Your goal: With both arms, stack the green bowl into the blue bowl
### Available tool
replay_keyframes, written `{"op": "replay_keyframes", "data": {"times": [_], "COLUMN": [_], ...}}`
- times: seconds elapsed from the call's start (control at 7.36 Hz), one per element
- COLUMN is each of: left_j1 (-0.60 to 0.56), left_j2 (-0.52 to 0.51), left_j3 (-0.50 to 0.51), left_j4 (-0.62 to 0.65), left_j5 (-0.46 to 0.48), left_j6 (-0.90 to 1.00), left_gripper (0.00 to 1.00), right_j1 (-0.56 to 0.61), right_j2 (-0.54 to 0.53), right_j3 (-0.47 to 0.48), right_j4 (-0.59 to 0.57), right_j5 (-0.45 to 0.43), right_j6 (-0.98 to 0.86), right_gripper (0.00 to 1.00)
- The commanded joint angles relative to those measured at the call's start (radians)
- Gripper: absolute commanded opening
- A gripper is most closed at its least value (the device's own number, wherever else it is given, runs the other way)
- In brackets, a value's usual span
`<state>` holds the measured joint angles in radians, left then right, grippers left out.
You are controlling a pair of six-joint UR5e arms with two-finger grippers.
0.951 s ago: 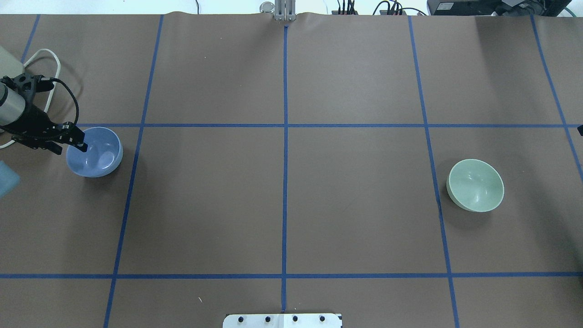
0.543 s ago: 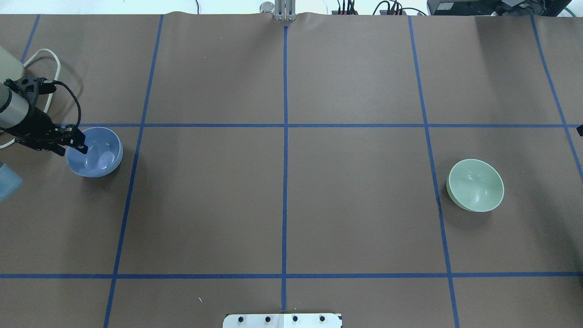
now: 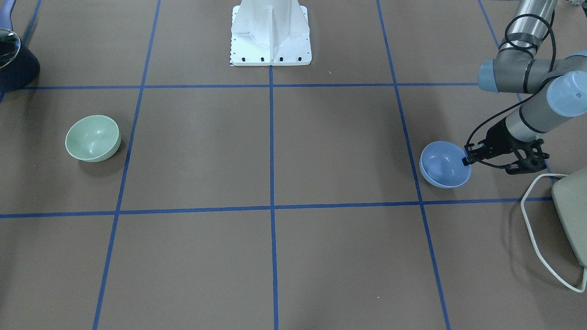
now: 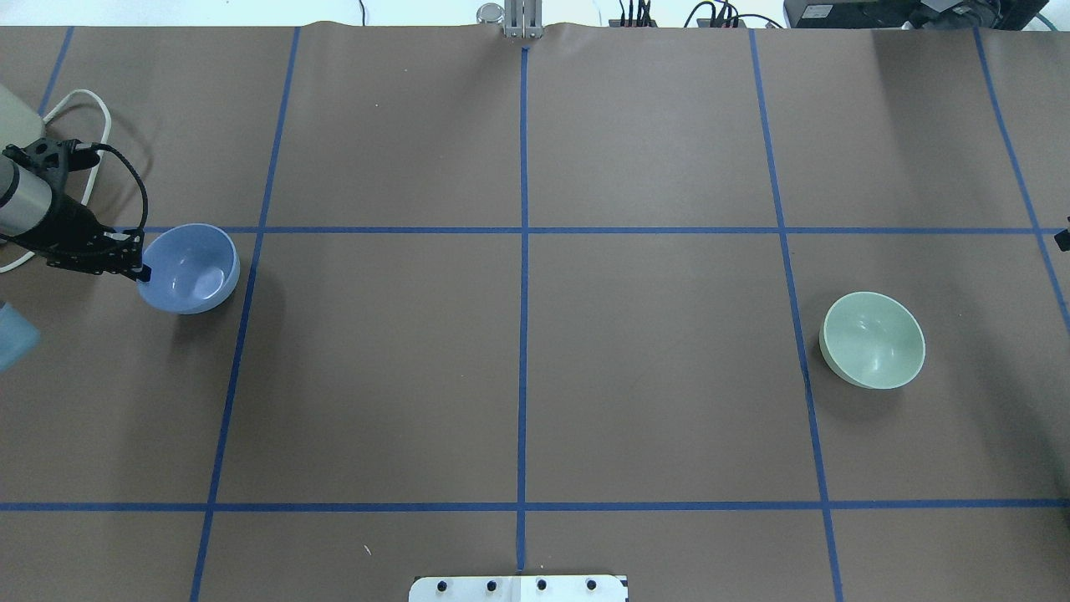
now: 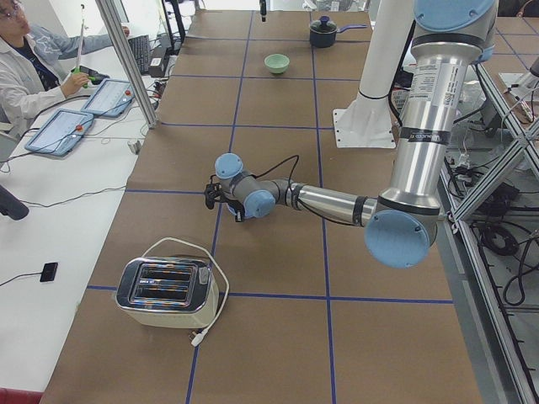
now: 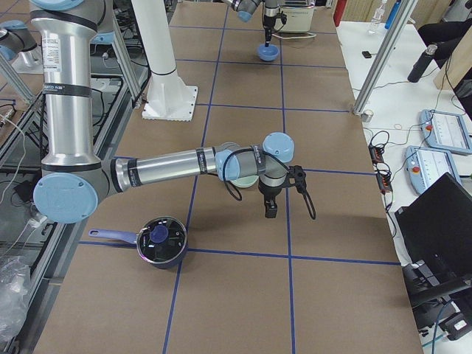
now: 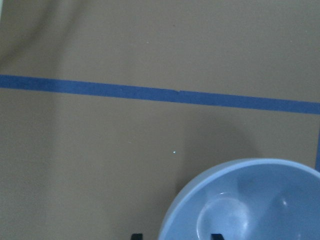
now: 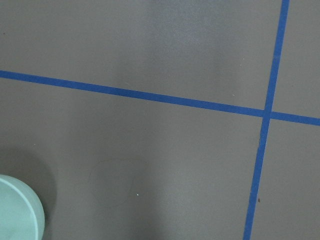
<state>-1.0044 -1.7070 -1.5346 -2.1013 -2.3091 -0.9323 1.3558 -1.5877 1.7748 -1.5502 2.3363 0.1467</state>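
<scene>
The blue bowl (image 4: 194, 267) hangs from my left gripper (image 4: 144, 272), which is shut on its near-left rim and holds it slightly tilted at the table's left. In the left wrist view the two fingertips (image 7: 136, 235) straddle the rim of the blue bowl (image 7: 245, 200). The green bowl (image 4: 873, 340) stands upright at the table's right, also seen from the front (image 3: 93, 138). My right gripper (image 6: 271, 212) hangs beside the green bowl, pointing down, apart from it. I cannot tell if it is open. The green bowl's edge shows in the right wrist view (image 8: 17, 212).
A toaster (image 5: 164, 292) with a white cable (image 3: 532, 215) stands at the far left end, close behind my left gripper. A dark pot (image 6: 161, 241) sits near the right end. The white base pillar (image 3: 270, 32) is at the robot's side.
The blue bowl has shifted a little right and away from the robot and tilted, carried by my left gripper at its rim. The green bowl has not moved.
</scene>
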Motion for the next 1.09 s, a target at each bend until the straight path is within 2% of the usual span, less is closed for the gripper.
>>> {"op": "replay_keyframes", "data": {"times": [0.0, 0.41, 0.81, 0.95], "left_j1": [0.000, 0.000, 0.001, 0.001], "left_j2": [0.003, 0.000, -0.045, -0.106], "left_j3": [-0.001, -0.044, -0.101, -0.126], "left_j4": [-0.008, 0.001, 0.027, 0.140], "left_j5": [0.010, 0.007, -0.035, -0.033], "left_j6": [-0.011, -0.020, -0.173, -0.183], "left_gripper": [0.04, 0.04, 0.04, 0.03], "right_j1": [-0.001, -0.003, -0.003, -0.003], "right_j2": [-0.002, -0.002, -0.002, -0.002], "right_j3": [-0.001, -0.003, -0.002, -0.001], "right_j4": [0.018, 0.018, 0.018, 0.018], "right_j5": [0.000, -0.002, -0.003, -0.003], "right_j6": [0.002, 0.002, 0.002, 0.002], "right_gripper": [1.00, 1.00, 1.00, 1.00]}}
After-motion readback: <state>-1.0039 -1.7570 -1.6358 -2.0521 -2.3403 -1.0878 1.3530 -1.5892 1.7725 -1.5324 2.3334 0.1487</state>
